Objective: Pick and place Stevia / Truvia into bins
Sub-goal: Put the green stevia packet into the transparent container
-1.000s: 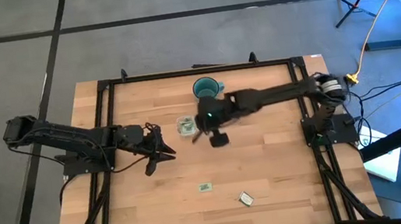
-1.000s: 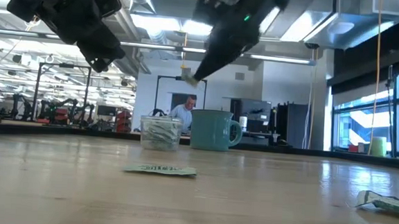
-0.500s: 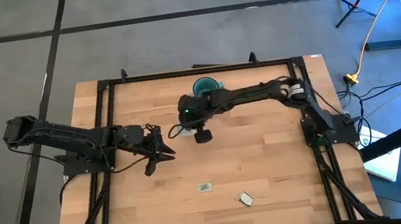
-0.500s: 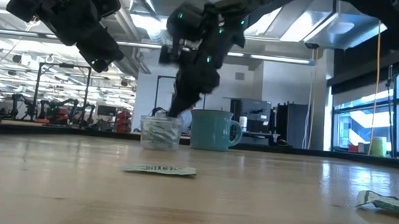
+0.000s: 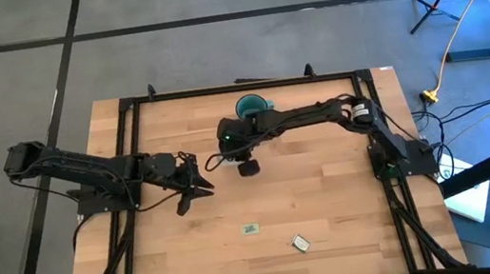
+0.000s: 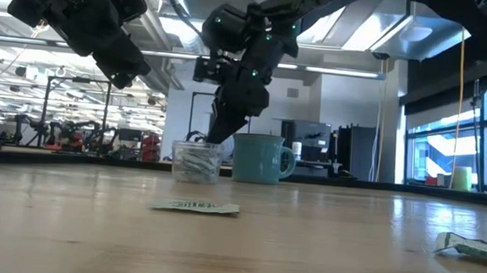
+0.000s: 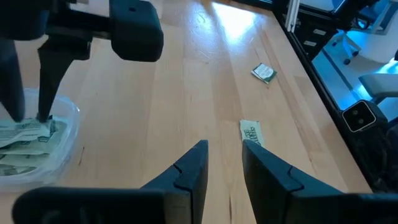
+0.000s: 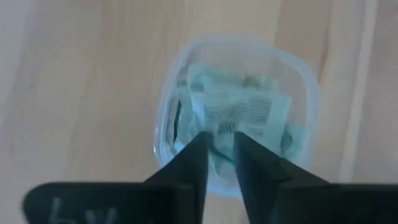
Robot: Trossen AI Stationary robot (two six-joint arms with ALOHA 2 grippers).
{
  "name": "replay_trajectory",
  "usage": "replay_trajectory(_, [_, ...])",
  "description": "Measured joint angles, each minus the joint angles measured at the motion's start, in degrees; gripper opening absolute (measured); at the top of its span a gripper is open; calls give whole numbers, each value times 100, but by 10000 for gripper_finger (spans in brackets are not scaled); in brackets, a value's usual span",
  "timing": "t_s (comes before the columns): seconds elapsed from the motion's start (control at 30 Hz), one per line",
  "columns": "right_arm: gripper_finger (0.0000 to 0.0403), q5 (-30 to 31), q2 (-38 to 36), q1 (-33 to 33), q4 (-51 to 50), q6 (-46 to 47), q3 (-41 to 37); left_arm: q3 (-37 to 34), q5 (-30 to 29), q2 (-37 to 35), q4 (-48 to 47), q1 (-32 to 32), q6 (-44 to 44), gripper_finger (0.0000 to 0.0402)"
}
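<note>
The clear tub (image 6: 195, 161) stands on the table next to the teal mug (image 6: 259, 159) and holds a pile of pale green and white packets (image 8: 239, 112). My right gripper (image 8: 221, 140) points down into the tub, open by a narrow gap; the left wrist view shows its two fingers (image 7: 46, 87) apart above the pile. Two more packets lie flat on the wood, one (image 5: 251, 228) near the middle and one (image 5: 299, 242) closer to the near edge. My left gripper (image 7: 224, 155) hovers open over the table's left half, away from the tub. My right gripper comes from above with its fingertips (image 7: 13, 106) at the top of the packet pile inside the tub (image 7: 62, 134). I cannot tell whether they touch the packets. Nothing shows pinched between the fingers.
The teal mug (image 5: 250, 107) stands just behind the tub, toward the far edge. A black frame (image 5: 125, 106) runs around the tabletop. Bare wood lies between the tub and the two loose packets (image 7: 250, 132) (image 7: 264, 72).
My right gripper, with a packet at its fingertips a second ago, has swung toward the table's left and come down over the tub until its tips stand inside it. In the last half second it has scarcely moved. The left arm has kept still.
</note>
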Motion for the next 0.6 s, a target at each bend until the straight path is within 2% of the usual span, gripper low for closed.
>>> replay_trajectory(0.17, [112, 212, -161, 11, -428, 140, 203, 2, 0, 0, 3, 0, 19, 93])
replay_trajectory(0.3, [122, -162, -720, 58, -931, 579, 172, 2, 0, 19, 18, 0, 484, 93])
replay_trajectory(0.43, [123, -253, -1692, 304, -888, 1078, -665, 4, 31, 175, 254, -34, 923, 93])
replay_trajectory(0.6, [123, 636, -3175, 788, 112, 1915, -2403, 21, 42, 744, 1034, -319, 1495, 93])
